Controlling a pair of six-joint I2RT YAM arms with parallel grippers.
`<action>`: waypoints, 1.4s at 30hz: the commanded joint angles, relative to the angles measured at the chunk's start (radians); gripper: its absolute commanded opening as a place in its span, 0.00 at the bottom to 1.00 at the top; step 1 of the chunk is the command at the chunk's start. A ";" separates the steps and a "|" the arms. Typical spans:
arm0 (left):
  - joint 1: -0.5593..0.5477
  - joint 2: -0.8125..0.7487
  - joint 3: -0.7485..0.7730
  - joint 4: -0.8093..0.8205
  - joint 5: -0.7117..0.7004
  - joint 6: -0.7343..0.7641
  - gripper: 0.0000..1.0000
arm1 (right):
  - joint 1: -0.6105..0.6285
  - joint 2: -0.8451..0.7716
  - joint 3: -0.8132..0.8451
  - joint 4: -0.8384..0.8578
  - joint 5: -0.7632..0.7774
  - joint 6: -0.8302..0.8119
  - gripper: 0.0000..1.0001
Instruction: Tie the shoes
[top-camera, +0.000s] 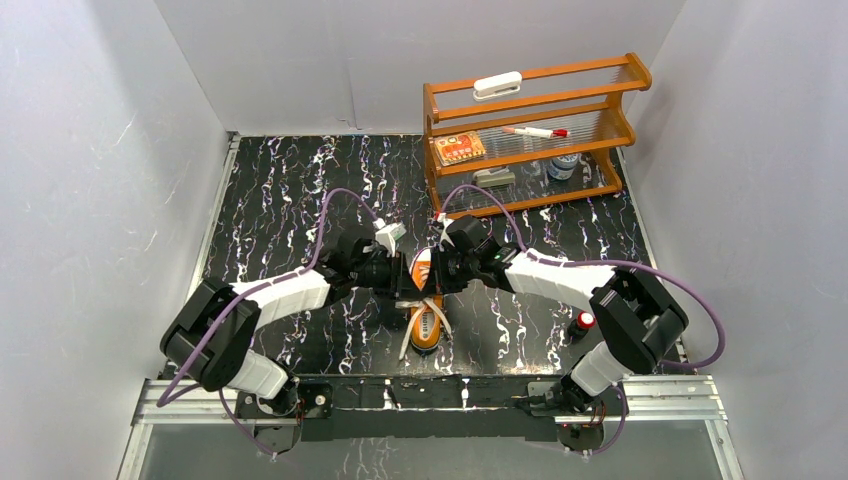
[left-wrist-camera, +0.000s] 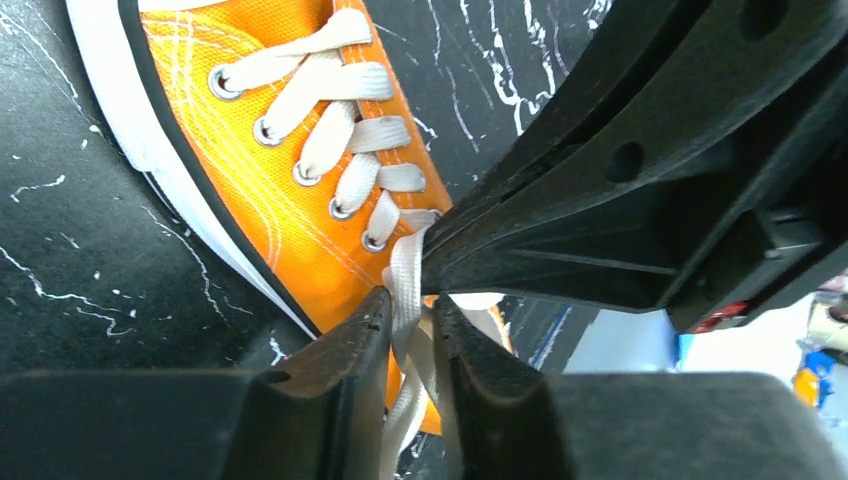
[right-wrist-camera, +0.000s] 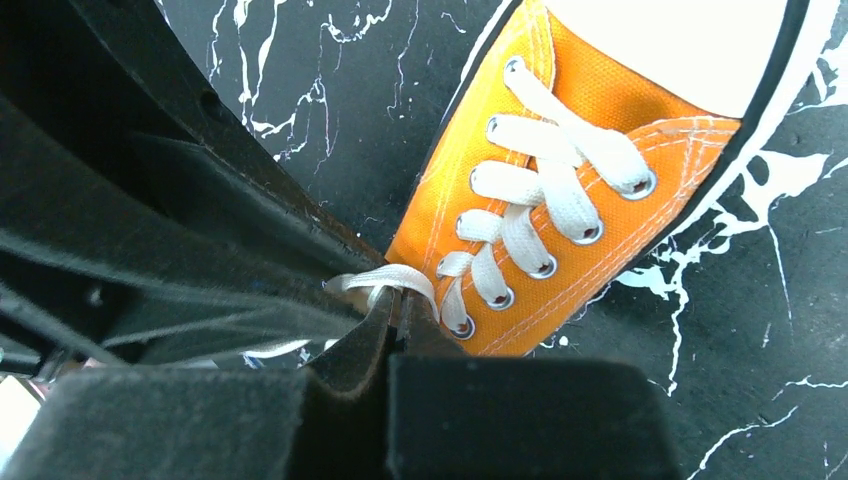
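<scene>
Top external view gives us the orange canvas sneaker (top-camera: 426, 330) lying on the black marbled table (top-camera: 280, 200) between the two arms, which hide its middle. The print on its insole is too small for us to read. Its white laces (left-wrist-camera: 345, 130) run through metal eyelets. The left gripper (left-wrist-camera: 410, 305) is closing on one strand, and the right gripper (right-wrist-camera: 397, 305) is pinched together on a loop. Behind, on a wooden rack (top-camera: 530, 95), an orange card (top-camera: 460, 148) bears print we cannot make out.
</scene>
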 joint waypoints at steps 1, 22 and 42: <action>-0.008 0.018 0.044 -0.060 -0.023 0.053 0.14 | 0.005 -0.019 0.007 0.048 -0.042 0.002 0.00; -0.060 -0.018 0.086 -0.126 -0.122 0.255 0.00 | -0.114 -0.062 0.159 -0.223 -0.255 -0.317 0.53; -0.076 -0.074 0.056 -0.090 -0.155 0.320 0.00 | -0.156 0.135 0.232 -0.224 -0.417 -0.362 0.00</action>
